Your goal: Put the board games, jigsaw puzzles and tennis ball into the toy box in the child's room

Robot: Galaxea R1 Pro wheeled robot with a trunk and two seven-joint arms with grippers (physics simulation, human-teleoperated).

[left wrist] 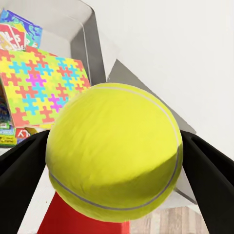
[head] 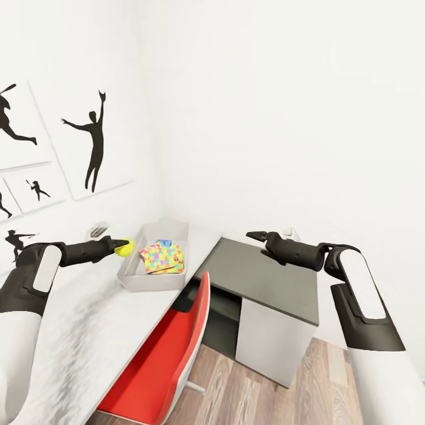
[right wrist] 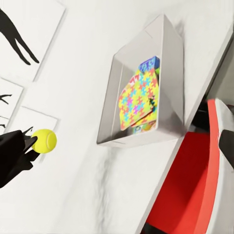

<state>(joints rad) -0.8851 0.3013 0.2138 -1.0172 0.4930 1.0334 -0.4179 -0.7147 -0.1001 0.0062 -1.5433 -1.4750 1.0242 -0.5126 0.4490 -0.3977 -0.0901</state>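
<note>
My left gripper (head: 121, 245) is shut on the yellow tennis ball (head: 125, 247), holding it in the air near the left wall of the toy box (head: 131, 277). In the left wrist view the tennis ball (left wrist: 114, 151) sits between two black fingers (left wrist: 19, 175). The light grey toy box (right wrist: 141, 139) stands on the pale table (head: 88, 330). In it lies a jigsaw puzzle (head: 162, 257), tilted on top of printed board games (left wrist: 17, 31). From the right wrist I see the tennis ball (right wrist: 44, 140) and the jigsaw puzzle (right wrist: 139, 100). My right gripper (head: 255, 235) hovers open and empty over the table's dark grey section (head: 260, 283).
A red chair (head: 171, 360) is pushed under the table in front of the toy box. White walls meet in a corner behind the table, with silhouette pictures (head: 88, 141) on the left wall. Wood floor (head: 265, 401) lies to the right of the chair.
</note>
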